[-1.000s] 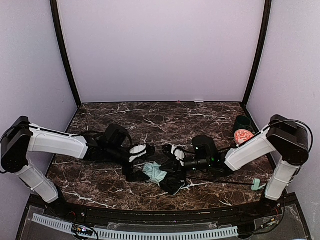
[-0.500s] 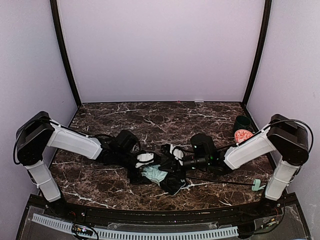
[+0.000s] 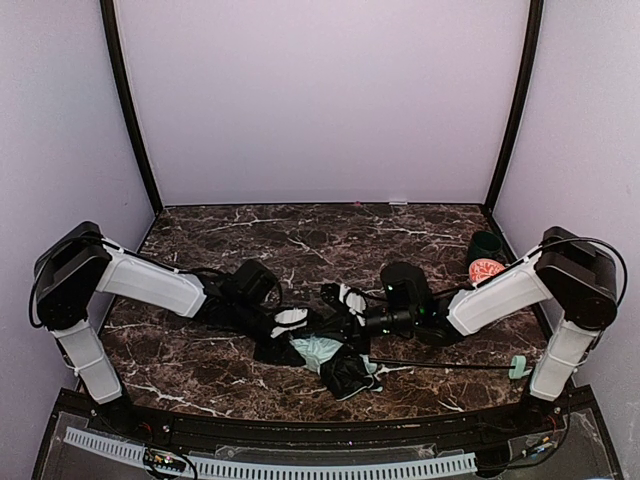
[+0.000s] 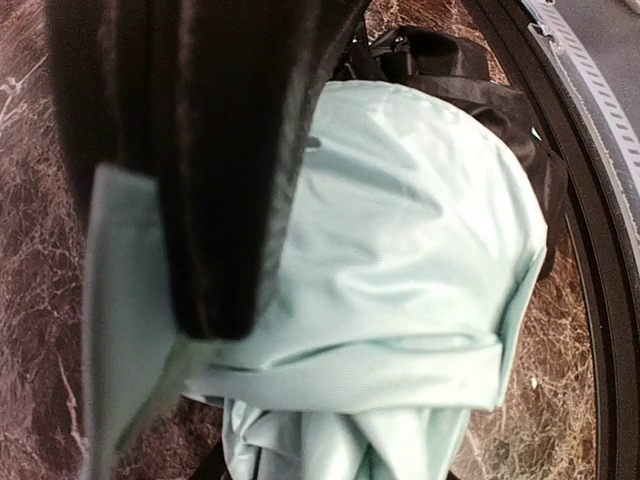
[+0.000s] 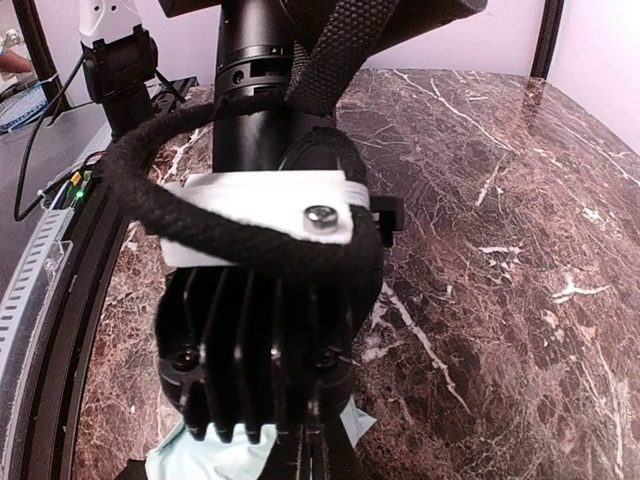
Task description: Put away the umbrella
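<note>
Umbrella (image 3: 318, 350) — crumpled mint fabric, black lining, thin shaft — right claw (image 3: 342, 301) closed, left claw (image 3: 290, 319) opening unclear.

We saw the umbrella (image 3: 318, 350) as pale mint-green fabric over black lining, its small handle (image 3: 516, 368) at the near right the same mint. The table (image 3: 300, 235) was dark brown marble veined white. At the far right, a round object (image 3: 486, 270) showed an orange-and-white pattern. The walls (image 3: 320, 100) were pale lilac.

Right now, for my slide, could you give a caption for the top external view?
The left gripper and right gripper meet at the crumpled mint-green umbrella on the marble table, shaft extending right.
</note>
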Robot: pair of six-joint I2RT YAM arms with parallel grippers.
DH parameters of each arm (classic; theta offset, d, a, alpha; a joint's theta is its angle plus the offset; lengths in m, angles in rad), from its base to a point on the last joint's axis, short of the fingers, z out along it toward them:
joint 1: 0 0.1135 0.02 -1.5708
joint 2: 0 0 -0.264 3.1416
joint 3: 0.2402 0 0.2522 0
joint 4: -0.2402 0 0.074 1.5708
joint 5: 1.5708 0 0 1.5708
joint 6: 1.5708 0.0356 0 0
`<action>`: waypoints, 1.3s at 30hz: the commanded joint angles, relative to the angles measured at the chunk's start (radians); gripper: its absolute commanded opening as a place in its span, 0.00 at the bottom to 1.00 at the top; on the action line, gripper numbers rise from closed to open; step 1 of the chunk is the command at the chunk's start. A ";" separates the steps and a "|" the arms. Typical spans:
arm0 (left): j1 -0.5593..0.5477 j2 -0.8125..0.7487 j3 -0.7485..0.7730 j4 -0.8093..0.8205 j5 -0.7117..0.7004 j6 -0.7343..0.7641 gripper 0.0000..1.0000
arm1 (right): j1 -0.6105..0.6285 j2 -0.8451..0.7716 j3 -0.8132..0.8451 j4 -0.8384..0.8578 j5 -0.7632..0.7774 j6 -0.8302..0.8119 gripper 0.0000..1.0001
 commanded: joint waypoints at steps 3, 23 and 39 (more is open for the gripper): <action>0.001 0.028 0.036 -0.058 0.077 -0.070 0.00 | -0.006 -0.069 0.024 0.018 0.047 -0.011 0.00; 0.030 0.079 0.041 -0.085 0.179 -0.207 0.00 | -0.162 -0.058 0.082 0.199 0.130 0.265 0.00; 0.156 0.294 0.181 -0.170 0.357 -0.383 0.00 | -0.070 -0.209 -0.090 0.172 -0.071 0.157 0.00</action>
